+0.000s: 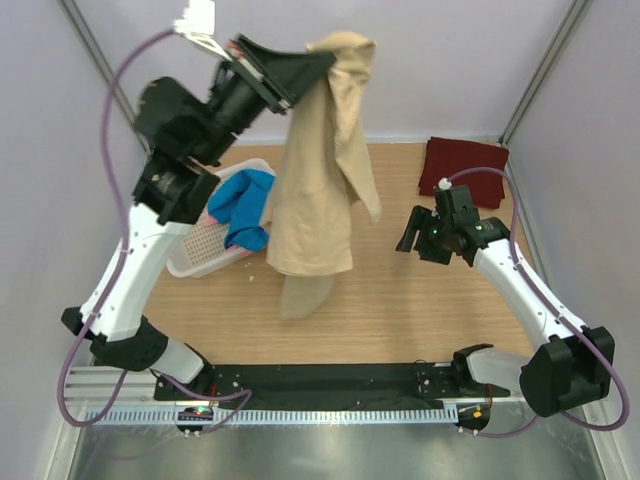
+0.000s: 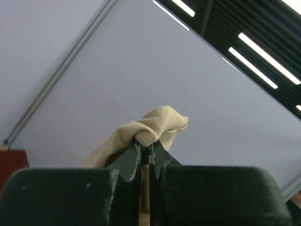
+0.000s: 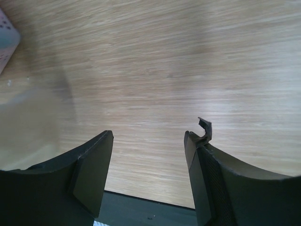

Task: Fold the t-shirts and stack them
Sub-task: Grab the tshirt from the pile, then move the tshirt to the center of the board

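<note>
My left gripper [image 1: 322, 60] is raised high at the back and shut on a bunch of the tan t-shirt [image 1: 318, 170], which hangs down with its lower end above the table. In the left wrist view the tan cloth [image 2: 155, 127] bulges from between the closed fingertips [image 2: 134, 153]. My right gripper [image 1: 408, 232] is open and empty, low over bare table to the right of the hanging shirt; the right wrist view shows its gripper [image 3: 148, 141] over wood. The maroon t-shirt [image 1: 462, 170] lies at the back right. The blue t-shirt [image 1: 245, 208] and a bit of pink cloth [image 1: 212, 216] sit in the basket.
The white lattice basket [image 1: 205, 252] stands tilted at the left, under my left arm. A black strip [image 1: 330, 383] runs along the table's near edge between the arm bases. Walls enclose the table on three sides.
</note>
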`<state>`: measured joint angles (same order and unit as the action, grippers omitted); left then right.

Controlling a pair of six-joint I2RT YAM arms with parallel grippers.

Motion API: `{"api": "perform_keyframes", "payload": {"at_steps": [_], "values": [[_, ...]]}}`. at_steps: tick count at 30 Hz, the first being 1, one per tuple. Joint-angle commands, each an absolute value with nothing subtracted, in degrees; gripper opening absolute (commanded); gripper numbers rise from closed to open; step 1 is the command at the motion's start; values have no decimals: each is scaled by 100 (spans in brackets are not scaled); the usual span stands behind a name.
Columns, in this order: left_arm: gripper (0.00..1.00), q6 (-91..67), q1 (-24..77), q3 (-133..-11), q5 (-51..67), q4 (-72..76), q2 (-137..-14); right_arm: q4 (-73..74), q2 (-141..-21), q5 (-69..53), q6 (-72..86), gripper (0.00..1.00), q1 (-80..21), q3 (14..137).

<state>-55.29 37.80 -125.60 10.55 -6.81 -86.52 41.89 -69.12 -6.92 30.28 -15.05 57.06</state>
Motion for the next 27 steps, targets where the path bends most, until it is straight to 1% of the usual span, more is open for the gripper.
{"api": "perform_keyframes", "payload": {"at_steps": [1, 3, 5, 6, 7, 9, 10, 11, 14, 16, 19, 20, 21, 23, 24, 26, 27], "values": [[1, -5679, 3884, -11428, 1704, -632, -8613, 4604, -6601, 244, 3392, 70, -1494, 5835], [1, -5555, 3972, -10849, 1714, -1069, -8683, 4754, -6540, 518, 3419, 71, -1433, 5906], [12, -5337, 4078, -10513, 1924, -1195, -8841, 4948, -6487, 728, 3419, 72, -1389, 6020], [23, -5204, 4122, -10451, 1820, -1874, -8877, 4992, -6443, 764, 3402, 72, -1336, 6047], [44, -5003, 4174, -10302, 1671, -2177, -8877, 5053, -6416, 791, 3332, 72, -1319, 6099], [57, -4423, 4201, -10021, 917, -2775, -8623, 5132, -6381, 887, 3261, 72, -1266, 6143], [64, -4299, 4184, -9628, 479, -3273, -8465, 5185, -6363, 896, 3165, 73, -1240, 6170], [65, -4098, 4105, -9441, -13, -3452, -8125, 5194, -6355, 905, 3129, 73, -1231, 6161], [67, -3868, 3947, -8545, -814, -3840, -7535, 5186, -6354, 853, 2971, 73, -1213, 6135], [71, -3709, 3772, -8280, -923, -4094, -7445, 5142, -6381, 704, 2936, 73, -1195, 6109], [73, -3359, 3428, -7990, -949, -4140, -7576, 5046, -6442, 493, 2909, 73, -1195, 6047], [72, -3262, 3367, -7920, -958, -4044, -7646, 5036, -6460, 449, 2909, 73, -1204, 6038], [65, -3087, 3192, -7875, -862, -3947, -7838, 4993, -6477, 431, 2909, 73, -1195, 6021], [58, -3076, 2937, -7701, -721, -3588, -8023, 4975, -6565, 352, 2892, 72, -1195, 6003], [50, -3181, 2666, -7682, -608, -3525, -8198, 4992, -6583, 325, 2883, 72, -1204, 6029], [44, -3287, 2383, -7612, -510, -3411, -8419, 5053, -6636, 273, 2831, 72, -1204, 6073], [43, -3435, 2112, -7568, -362, -3375, -8646, 5062, -6644, 272, 2804, 72, -1204, 6125]]}}
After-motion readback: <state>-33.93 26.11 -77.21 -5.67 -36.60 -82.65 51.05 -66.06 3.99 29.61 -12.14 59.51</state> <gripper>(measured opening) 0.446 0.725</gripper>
